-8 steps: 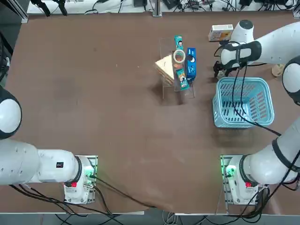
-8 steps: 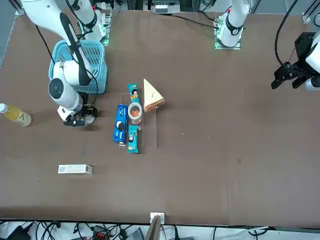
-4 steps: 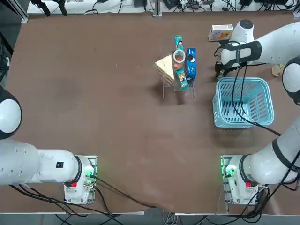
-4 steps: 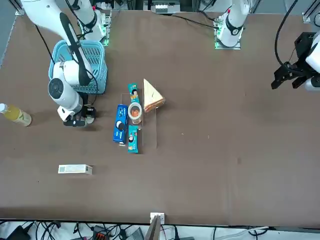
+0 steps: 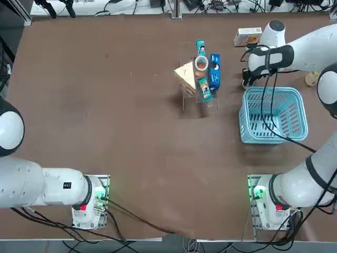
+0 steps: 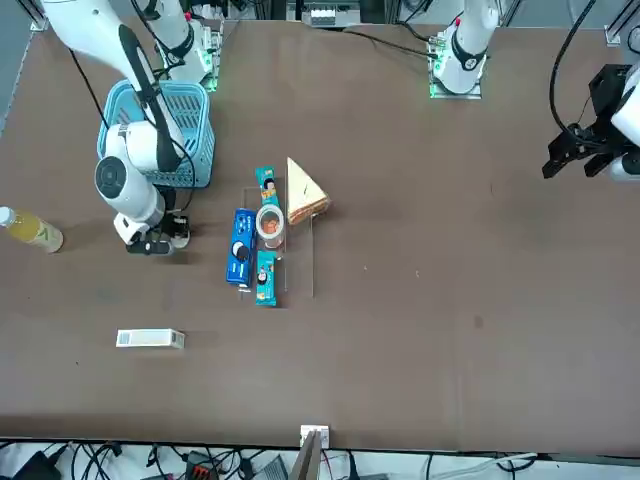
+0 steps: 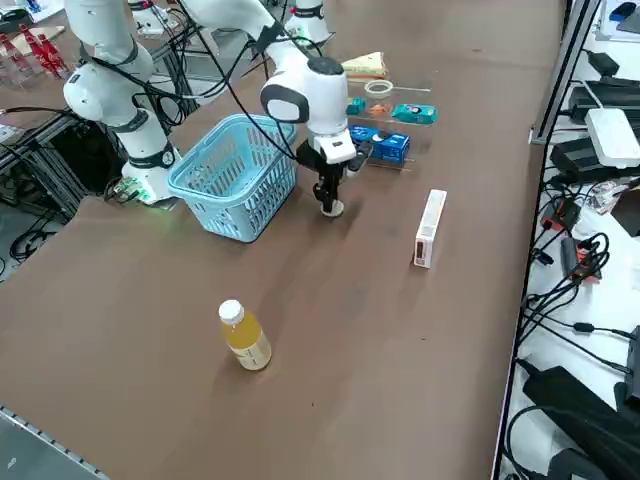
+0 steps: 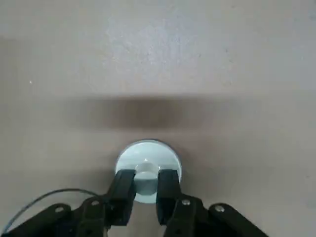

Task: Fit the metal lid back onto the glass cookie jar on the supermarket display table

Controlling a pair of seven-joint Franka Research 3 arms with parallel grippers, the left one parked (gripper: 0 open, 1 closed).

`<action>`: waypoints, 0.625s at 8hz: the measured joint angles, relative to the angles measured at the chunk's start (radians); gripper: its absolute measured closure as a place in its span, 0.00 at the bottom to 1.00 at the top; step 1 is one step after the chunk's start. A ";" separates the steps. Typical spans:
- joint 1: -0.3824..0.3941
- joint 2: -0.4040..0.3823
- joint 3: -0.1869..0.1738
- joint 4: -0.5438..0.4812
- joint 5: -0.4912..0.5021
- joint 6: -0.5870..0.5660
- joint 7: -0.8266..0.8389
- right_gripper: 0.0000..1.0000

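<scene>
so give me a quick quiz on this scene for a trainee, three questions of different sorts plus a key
1. Multiple choice: the right gripper, beyond the basket in the right side view, is closed on:
a) the bottle's cap
b) the knob of the lid
c) the sandwich
2. True or false: the lid is on the jar.
3. Fill in: the bottle has a ____ cap.

Key: 1 b; 2 false; 3 white

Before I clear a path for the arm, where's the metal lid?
In the right wrist view, the lid is at the right gripper's fingertips, its knob between them; in the right side view, it's just beyond the basket, toward the white box.
</scene>
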State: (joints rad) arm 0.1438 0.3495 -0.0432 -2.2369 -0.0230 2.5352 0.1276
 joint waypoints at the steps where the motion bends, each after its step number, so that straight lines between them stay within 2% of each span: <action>1: 0.000 -0.002 0.000 0.007 0.000 0.001 0.000 0.73; 2: 0.001 -0.007 0.001 0.034 -0.001 -0.022 -0.002 0.73; 3: 0.006 -0.022 0.003 0.094 -0.001 -0.106 -0.003 0.73; 5: 0.048 -0.071 0.006 0.299 0.001 -0.409 0.033 0.73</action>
State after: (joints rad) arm 0.1920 0.2781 -0.0375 -1.9379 -0.0220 2.1262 0.1606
